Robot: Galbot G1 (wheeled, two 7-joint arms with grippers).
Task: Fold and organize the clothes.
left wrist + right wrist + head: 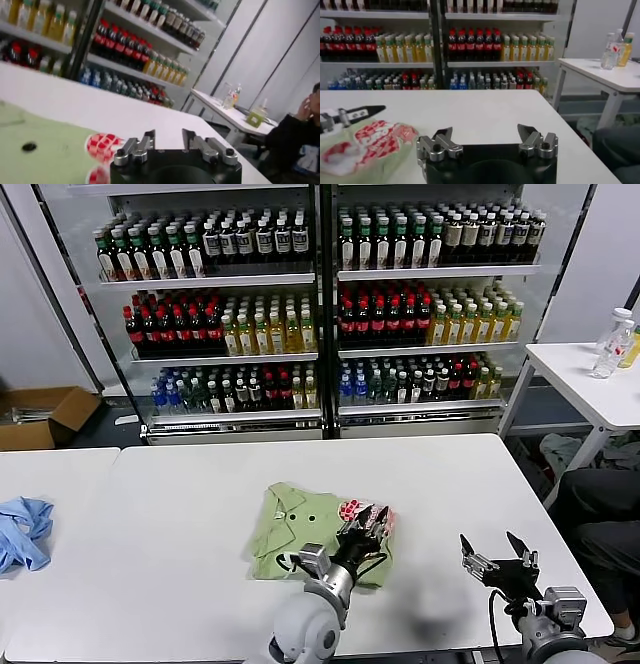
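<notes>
White table (180, 584) bearing the folded light green polo shirt (300, 529) at its near centre: soft, light, limp cloth, probably best pinched at a folded edge. Left gripper (368, 520), part-open and empty, sits over its right, printed edge; right gripper (498, 552) waits wide open, near right.

This looks like a shop mock-up inside a lab or test room. Across the top of the head view stand two glass-fronted drinks coolers (325, 309), their shelves packed with rows of bottles (385, 319). White work tables (200, 584) fill the lower frame, another table (590, 384) stands at the right, and an open cardboard box (40, 416) lies on the floor at the left.
</notes>
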